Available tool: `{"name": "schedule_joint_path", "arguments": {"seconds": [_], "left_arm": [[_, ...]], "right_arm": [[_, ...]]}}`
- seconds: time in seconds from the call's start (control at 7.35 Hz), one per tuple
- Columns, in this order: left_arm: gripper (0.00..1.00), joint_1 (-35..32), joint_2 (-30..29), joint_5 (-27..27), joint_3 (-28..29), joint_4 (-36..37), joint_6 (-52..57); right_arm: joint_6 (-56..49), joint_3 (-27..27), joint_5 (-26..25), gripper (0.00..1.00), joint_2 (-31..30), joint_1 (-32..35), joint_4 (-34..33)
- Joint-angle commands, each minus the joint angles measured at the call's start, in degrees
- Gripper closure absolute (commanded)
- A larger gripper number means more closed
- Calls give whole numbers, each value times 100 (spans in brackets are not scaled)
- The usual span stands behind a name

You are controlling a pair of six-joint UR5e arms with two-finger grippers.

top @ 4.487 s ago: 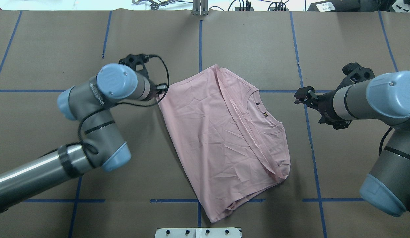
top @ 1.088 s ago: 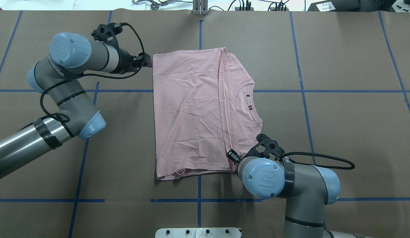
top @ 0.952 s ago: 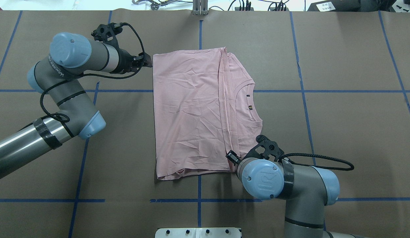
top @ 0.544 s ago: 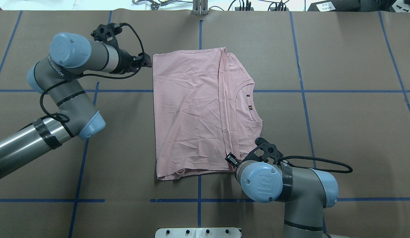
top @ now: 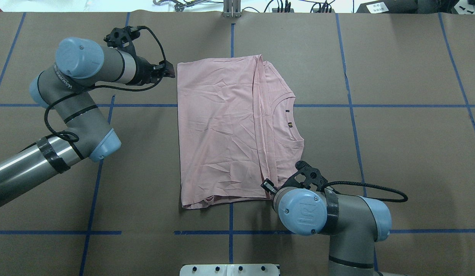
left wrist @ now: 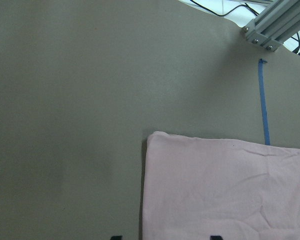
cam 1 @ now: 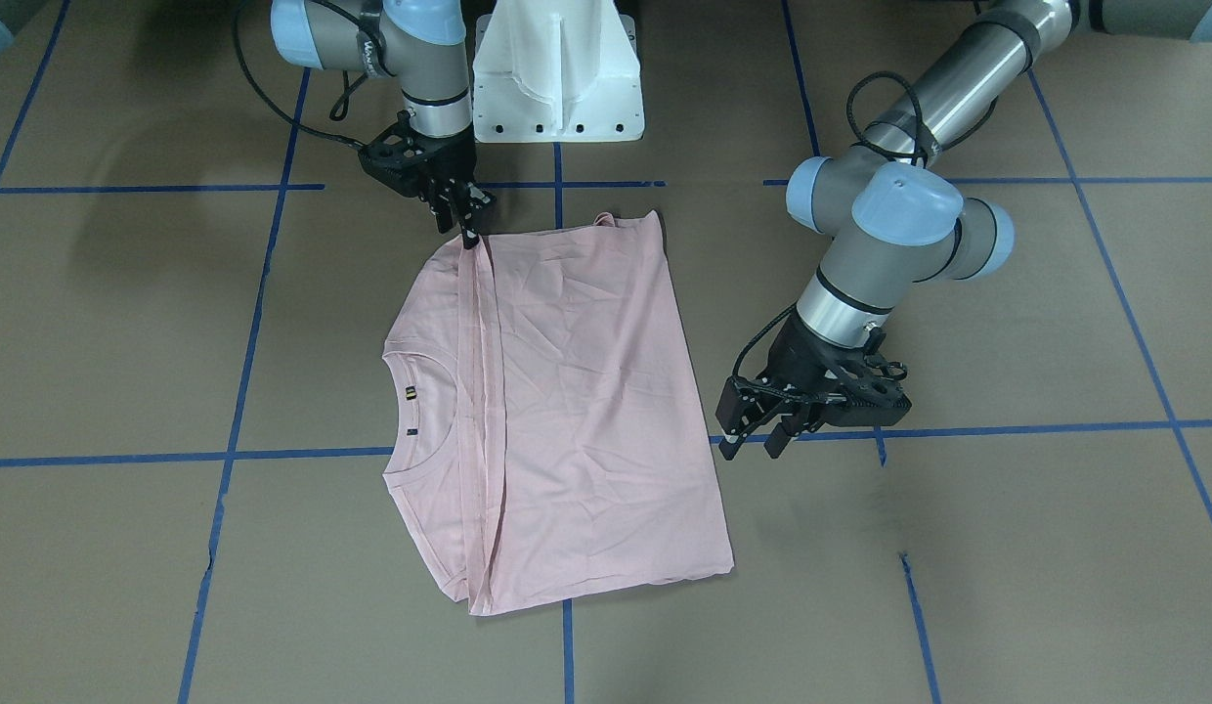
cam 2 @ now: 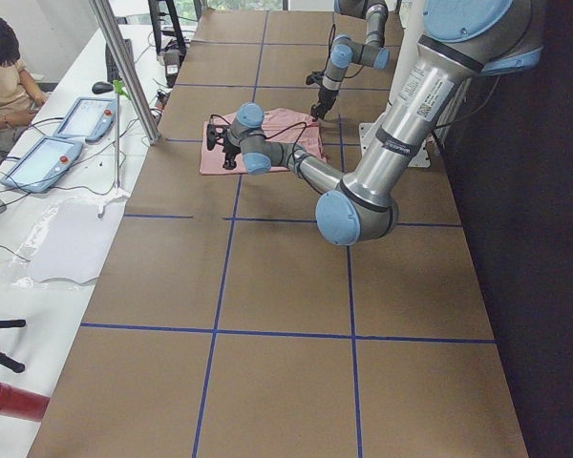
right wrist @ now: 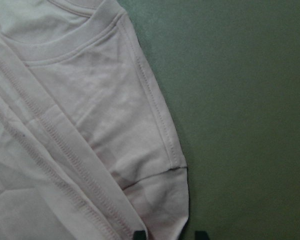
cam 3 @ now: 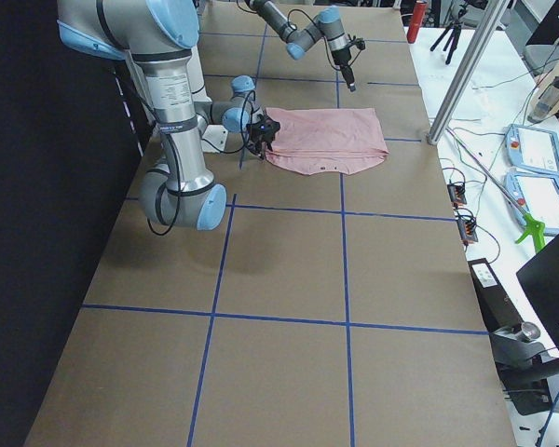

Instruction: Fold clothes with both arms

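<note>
Overhead, the pale pink T-shirt (top: 222,130) lies flat near the middle of the desk (top: 394,153), folded into a rough rectangle whose long axis runs from 12 to 6 o'clock. Its ribbed neckline (top: 295,122) opens toward 3 o'clock, with two small dark tags just inside it. A plain pink panel covers the bundle from the 9 o'clock edge across to a straight seam-like fold line that also runs 12 to 6. Only plain fabric shows. The cloth is thin, soft knit, lightly creased all over, with double-stitched hems that show clearly in the right wrist view, where a sleeve (right wrist: 155,130) ends in a squared corner. The desk top is matte brown paper crossed by blue tape lines (top: 352,105). The left pincer (top: 169,71) sits just off the shirt's 10 o'clock corner, close beside it but not on the cloth. Its two black fingertips stand wide apart at the bottom of its wrist view, with the shirt's corner lying flat ahead of them. The right pincer (cam 1: 466,227) points down at the shirt's 5 o'clock corner, at the end of the fold line. In its wrist view the tips (right wrist: 140,235) are parted with the sleeve's edge lying flat between them, and nothing is clamped. Both grey arms have light blue joint caps and black cables.
</note>
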Motion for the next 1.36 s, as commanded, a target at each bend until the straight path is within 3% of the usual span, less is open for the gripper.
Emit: {"name": "schedule_joint_path", "arguments": {"seconds": [0.0,0.41,0.68,0.95,1.22], "left_arm": [[34,-1,152,-9,-184,0,0],[34,17,188,-18,-272,9,-253],[35,104,231,-44,-674,287,-683],[36,603,738,-35,-1962,1182,-1210],[37,1140,1058,-9,-2853,2103,-1999]], "right_arm": [[-10,-2,28,100,1,-6,48],[-28,146,325,100,63,116,-13],[-37,305,424,100,-7,178,-31],[-37,384,441,100,-51,187,-31],[-37,428,441,100,-86,205,-31]]}}
